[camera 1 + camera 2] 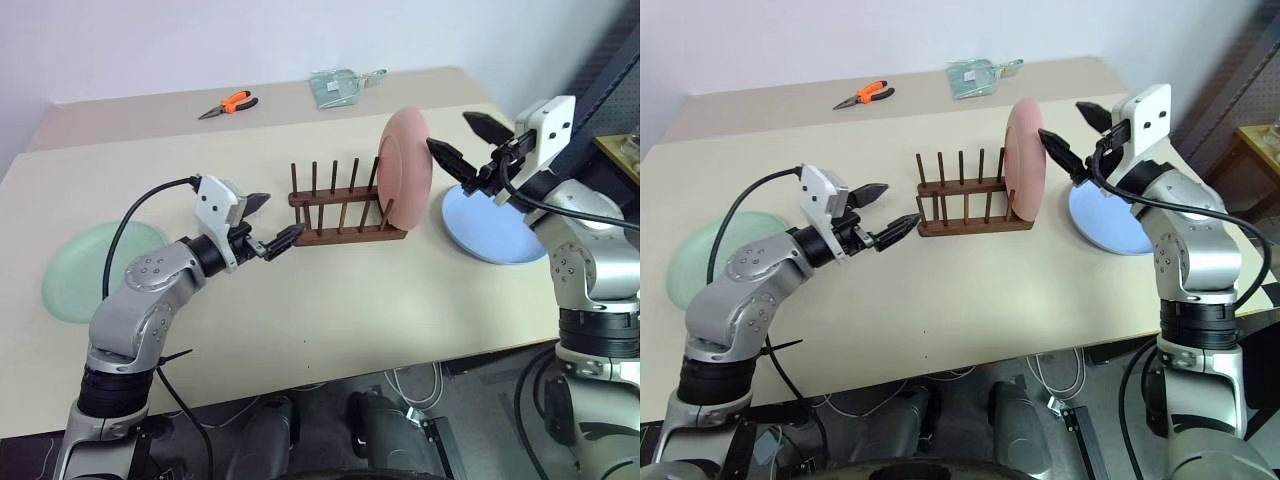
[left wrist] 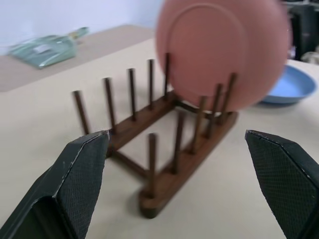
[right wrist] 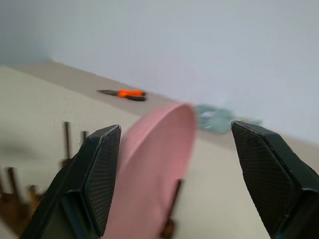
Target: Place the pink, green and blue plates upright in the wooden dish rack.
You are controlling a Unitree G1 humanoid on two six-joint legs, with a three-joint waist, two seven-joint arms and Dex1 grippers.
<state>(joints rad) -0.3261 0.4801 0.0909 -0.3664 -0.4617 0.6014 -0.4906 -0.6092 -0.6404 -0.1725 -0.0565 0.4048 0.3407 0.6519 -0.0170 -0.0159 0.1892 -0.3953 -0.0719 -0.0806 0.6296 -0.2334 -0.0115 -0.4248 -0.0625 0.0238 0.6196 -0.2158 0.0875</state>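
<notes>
Wooden dish rack (image 1: 345, 205) sits mid-table. Pink plate (image 1: 406, 168) stands upright in its end slot at the rack's 3 o'clock end, leaning slightly against the pegs. Remaining slots toward 9 o'clock are free.

Blue plate (image 1: 490, 228) lies flat on the table at 3 o'clock of the rack, just beside the pink plate. Green plate (image 1: 92, 266) lies flat well apart at 8 o'clock, near the table edge.

Right gripper (image 1: 463, 141) hangs just off the pink plate's upper rim, fingers spread, nothing between them; the plate looks to stand on its own. Left gripper (image 1: 272, 223) hovers at the rack's 9 o'clock end, fingers wide open and empty, near the base rail but apart from it.

Judgement: release of the pink plate is finishing. Draw the right gripper straight away from the rim without brushing it, since a nudge could tip the plate. Blue plate is the nearest next pick; a flat plate wants a rim grip.

Orange-handled pliers (image 1: 230, 103) and a clear packet (image 1: 340, 86) lie at 12 o'clock, far edge.
</notes>
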